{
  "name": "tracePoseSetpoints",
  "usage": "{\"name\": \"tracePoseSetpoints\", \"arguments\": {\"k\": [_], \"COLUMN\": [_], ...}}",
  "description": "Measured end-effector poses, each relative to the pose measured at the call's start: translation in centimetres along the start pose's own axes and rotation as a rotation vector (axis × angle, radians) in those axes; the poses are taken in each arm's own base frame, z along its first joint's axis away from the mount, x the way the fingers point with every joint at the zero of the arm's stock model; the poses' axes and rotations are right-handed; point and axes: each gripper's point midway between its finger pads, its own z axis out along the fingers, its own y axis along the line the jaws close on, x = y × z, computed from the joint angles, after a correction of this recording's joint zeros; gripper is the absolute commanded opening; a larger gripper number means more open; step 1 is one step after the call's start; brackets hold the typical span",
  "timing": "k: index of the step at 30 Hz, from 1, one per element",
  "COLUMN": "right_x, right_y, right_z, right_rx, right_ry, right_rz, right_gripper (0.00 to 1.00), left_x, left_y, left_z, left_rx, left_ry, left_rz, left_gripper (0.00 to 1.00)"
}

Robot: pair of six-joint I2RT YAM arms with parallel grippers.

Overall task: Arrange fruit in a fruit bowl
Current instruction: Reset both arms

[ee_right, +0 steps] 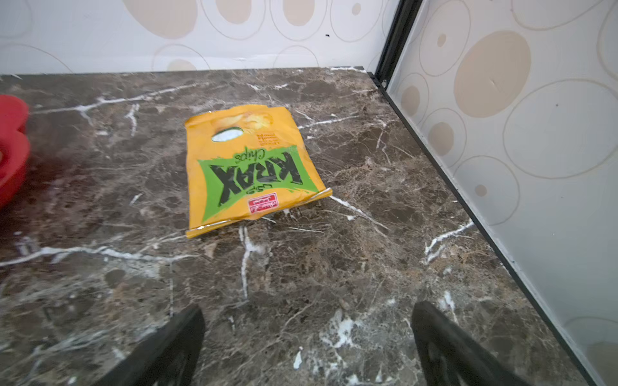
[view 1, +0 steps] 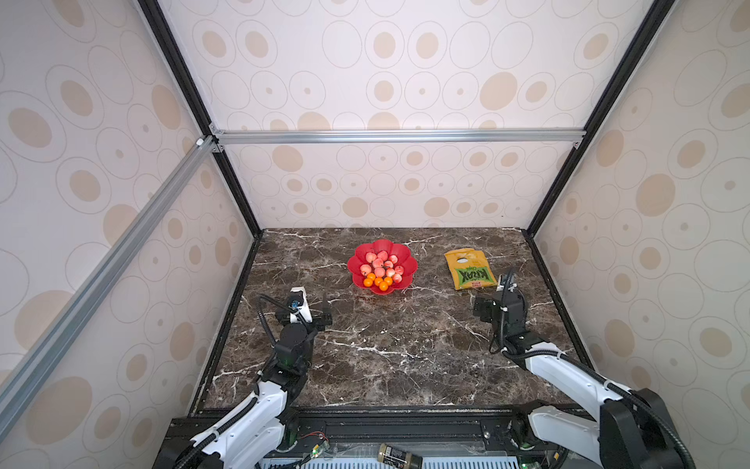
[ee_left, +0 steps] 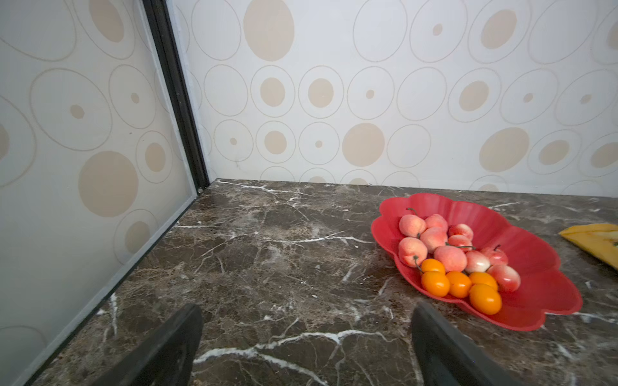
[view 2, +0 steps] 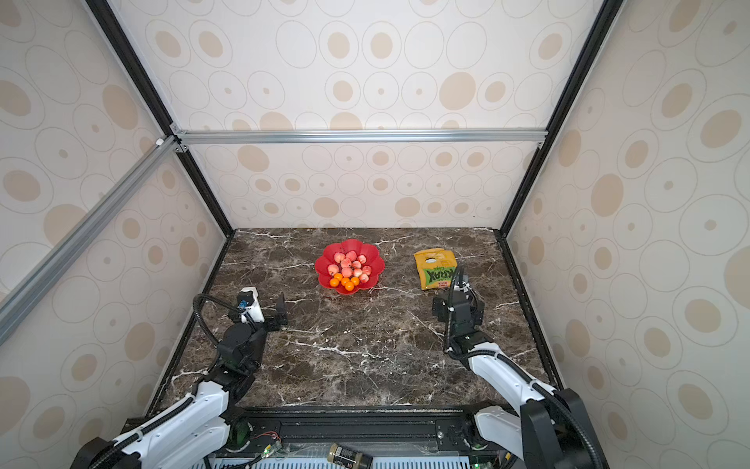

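The red flower-shaped fruit bowl [view 1: 381, 245] [view 2: 350, 245] stands at the back middle of the marble table. Several pink fruit [view 1: 379, 264] [ee_left: 434, 239] lie heaped in it, with several small orange fruit [view 1: 379, 282] [ee_left: 459, 284] along its near side. My left gripper [ee_left: 307, 307] [view 1: 314, 310] hovers low, to the near left of the bowl, open and empty. My right gripper [ee_right: 307, 307] [view 1: 506, 281] is open and empty just in front of the snack bag, well right of the bowl; only the bowl's rim [ee_right: 10, 150] shows in the right wrist view.
A yellow-green snack bag [view 1: 470, 270] [ee_right: 250, 167] lies flat to the right of the bowl. Patterned walls with black frame posts close in the table on three sides. A dark jar [view 1: 399, 454] lies below the table's front edge.
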Motion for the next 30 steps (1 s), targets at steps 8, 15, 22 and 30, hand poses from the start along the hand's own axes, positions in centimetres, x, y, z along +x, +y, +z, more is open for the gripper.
{"name": "tracePoseSetpoints", "arguments": {"k": [8, 15, 22, 30], "right_x": [0.5, 1.7, 0.4, 2.1], "right_y": [-0.5, -0.8, -1.2, 0.4], "right_z": [2.7, 4.4, 5.1, 6.1], "right_rx": [-0.004, -0.039, -0.099, -0.18], "right_ry": [-0.009, -0.004, -0.08, -0.079], "right_rz": [-0.063, -0.061, 0.008, 0.006], "right_gripper": [1.0, 1.0, 1.0, 1.0], "left_x": [3.6, 5.4, 5.0, 5.3], "left_y": [1.8, 2.5, 2.6, 3.4], "left_z": [0.6, 2.3, 3.2, 3.5], "left_rx": [-0.067, -0.06, -0.035, -0.025], "left_ry": [0.053, 0.071, 0.025, -0.023], "left_rz": [0.133, 0.151, 0.146, 0.128], "left_gripper": [0.98, 0.98, 0.98, 0.98]}}
